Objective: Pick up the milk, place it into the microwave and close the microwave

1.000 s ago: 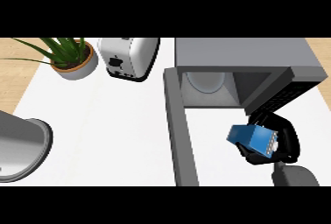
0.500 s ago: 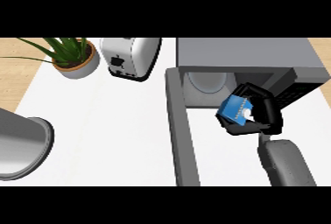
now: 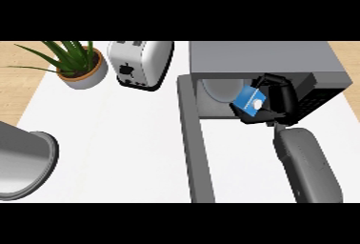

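Right hand [image 3: 280, 99], black, fingers curled round the small blue milk carton [image 3: 249, 101], at the mouth of the grey box-shaped microwave [image 3: 260, 57]; over the last second the carton has travelled from in front of the opening up to its threshold, tilted and not yet set down; the flat grey microwave door [image 3: 195, 152] stands swung open to the left, so release, withdrawal and closing apparently remain; left hand out of view.
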Controlling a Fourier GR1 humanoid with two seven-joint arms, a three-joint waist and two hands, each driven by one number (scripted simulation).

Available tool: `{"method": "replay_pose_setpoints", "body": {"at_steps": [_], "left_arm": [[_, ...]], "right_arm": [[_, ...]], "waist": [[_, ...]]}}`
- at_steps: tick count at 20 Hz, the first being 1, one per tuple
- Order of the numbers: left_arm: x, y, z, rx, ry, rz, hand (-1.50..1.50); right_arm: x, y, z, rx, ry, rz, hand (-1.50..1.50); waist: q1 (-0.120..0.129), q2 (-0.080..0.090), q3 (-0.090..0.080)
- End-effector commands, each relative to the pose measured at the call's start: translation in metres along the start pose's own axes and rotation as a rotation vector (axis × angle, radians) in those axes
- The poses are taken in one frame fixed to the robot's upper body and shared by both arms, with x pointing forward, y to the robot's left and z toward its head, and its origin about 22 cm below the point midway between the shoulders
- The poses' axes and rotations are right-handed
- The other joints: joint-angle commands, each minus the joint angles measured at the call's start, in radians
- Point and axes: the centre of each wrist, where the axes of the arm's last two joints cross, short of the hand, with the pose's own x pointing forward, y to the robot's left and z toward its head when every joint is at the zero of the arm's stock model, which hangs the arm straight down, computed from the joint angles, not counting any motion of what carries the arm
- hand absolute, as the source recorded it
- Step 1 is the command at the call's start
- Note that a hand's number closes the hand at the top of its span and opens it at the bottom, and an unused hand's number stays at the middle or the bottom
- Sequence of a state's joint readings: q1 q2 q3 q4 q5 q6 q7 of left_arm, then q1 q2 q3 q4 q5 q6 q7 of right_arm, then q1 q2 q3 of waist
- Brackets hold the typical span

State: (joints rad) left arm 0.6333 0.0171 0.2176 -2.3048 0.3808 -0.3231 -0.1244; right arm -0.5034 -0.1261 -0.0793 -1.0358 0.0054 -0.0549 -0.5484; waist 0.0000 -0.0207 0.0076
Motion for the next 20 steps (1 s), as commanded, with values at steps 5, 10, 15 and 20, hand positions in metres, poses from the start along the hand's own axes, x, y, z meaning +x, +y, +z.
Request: {"method": "replay_pose_setpoints", "body": {"at_steps": [5, 10, 15, 20], "left_arm": [[-0.009, 0.003, -0.010, -0.030, -0.018, 0.014, -1.50], [-0.013, 0.000, -0.020, -0.054, -0.013, 0.031, -1.50], [-0.016, -0.001, -0.024, -0.090, -0.027, 0.037, -1.50], [-0.014, -0.004, -0.027, -0.136, -0.010, 0.043, -1.50]], "right_arm": [[0.014, 0.019, -0.062, 0.052, 0.070, 0.065, 1.50], [0.001, 0.022, -0.049, 0.011, 0.033, 0.114, 1.50], [0.001, 0.009, -0.046, -0.016, -0.032, 0.229, 1.50], [-0.003, -0.004, -0.038, -0.073, -0.031, 0.281, 1.50]], "waist": [[0.078, 0.040, -0.008], [0.089, 0.049, -0.007], [0.122, 0.057, -0.010], [0.154, 0.063, -0.010]]}}
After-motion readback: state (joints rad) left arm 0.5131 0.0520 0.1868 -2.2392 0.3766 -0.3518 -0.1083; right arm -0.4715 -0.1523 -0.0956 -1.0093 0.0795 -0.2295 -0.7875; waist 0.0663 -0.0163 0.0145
